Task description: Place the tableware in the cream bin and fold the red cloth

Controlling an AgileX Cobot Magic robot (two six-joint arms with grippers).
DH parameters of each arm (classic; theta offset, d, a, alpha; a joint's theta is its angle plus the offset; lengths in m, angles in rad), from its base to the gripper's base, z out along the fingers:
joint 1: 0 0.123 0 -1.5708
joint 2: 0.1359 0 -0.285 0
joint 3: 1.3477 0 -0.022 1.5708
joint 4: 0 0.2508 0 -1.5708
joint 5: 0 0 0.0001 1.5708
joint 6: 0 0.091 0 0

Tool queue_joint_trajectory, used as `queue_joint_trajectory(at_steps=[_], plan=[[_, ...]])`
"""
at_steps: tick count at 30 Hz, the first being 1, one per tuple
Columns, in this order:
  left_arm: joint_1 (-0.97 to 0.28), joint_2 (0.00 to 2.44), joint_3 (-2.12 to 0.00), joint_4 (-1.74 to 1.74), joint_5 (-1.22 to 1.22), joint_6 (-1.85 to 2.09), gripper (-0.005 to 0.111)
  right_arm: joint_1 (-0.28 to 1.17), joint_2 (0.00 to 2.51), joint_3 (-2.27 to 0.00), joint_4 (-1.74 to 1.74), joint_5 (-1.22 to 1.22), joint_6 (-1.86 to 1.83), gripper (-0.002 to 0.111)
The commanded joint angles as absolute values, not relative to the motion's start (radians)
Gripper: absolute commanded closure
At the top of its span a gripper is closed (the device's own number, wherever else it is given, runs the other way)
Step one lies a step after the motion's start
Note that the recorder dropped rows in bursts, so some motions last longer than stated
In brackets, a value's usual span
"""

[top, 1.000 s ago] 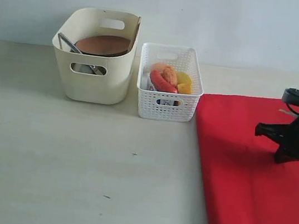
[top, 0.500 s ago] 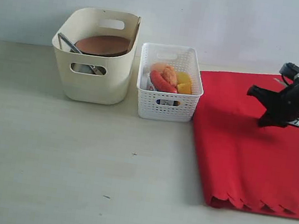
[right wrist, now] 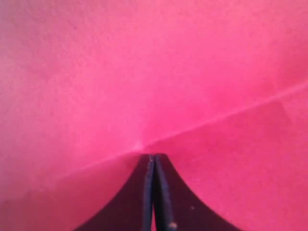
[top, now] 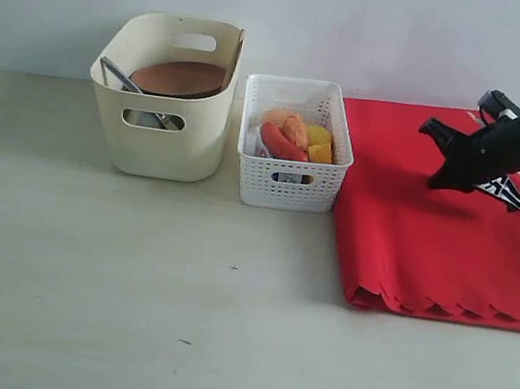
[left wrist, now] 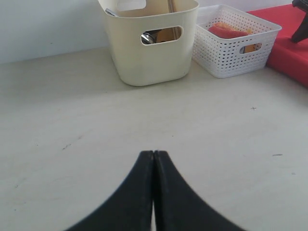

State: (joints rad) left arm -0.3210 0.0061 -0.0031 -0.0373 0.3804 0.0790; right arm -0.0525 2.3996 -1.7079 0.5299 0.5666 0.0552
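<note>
1. Right gripper (right wrist: 154, 156): I read the fingers as pressed flat together. The red cloth (top: 428, 249) puckers to a point exactly at the tips and a crease runs out from there, so a pinch of fabric is held. The wrist view shows nothing but cloth around the fingers.
2. Left gripper (left wrist: 154, 153): fingers closed flush, nothing between them, over bare table (top: 129, 283). This arm is outside the exterior view.
3. Right arm: in the exterior view it slants down over the far part of the cloth, and the frame edge cuts it off at the right.
4. Red cloth: it lies doubled over, scalloped edge toward the near side. Its left edge is just beside the white basket (top: 291, 184), and its right side runs out of frame.
5. Cream bin (top: 164, 146): it stands left of the basket, just beside it. The brown plate (top: 180, 77) shows above the rim, with a grey metal handle (top: 116, 73) leaning beside it. Shiny metal shows through the handle cut-out. The walls hide the rest.
6. Basket: it holds red, orange and yellow foods, too small for me to name.
</note>
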Motion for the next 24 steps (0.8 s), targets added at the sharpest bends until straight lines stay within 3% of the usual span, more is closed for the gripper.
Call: queue_joint_trajectory(at_steps=[1, 11, 24], plan=[[-0.320, 0.000, 0.000, -0.038, 0.364, 0.074, 0.107, -0.049, 2.458, -1.730, 0.473, 0.656, 0.046, 0.108], [-0.320, 0.000, 0.000, -0.038, 0.364, 0.074, 0.107, -0.047, 2.214, -1.726, 0.074, 0.790, 0.165, 0.108], [-0.249, 0.000, 0.000, -0.038, 0.364, 0.074, 0.107, -0.047, 1.794, -1.495, 0.017, 0.662, 0.159, 0.108]])
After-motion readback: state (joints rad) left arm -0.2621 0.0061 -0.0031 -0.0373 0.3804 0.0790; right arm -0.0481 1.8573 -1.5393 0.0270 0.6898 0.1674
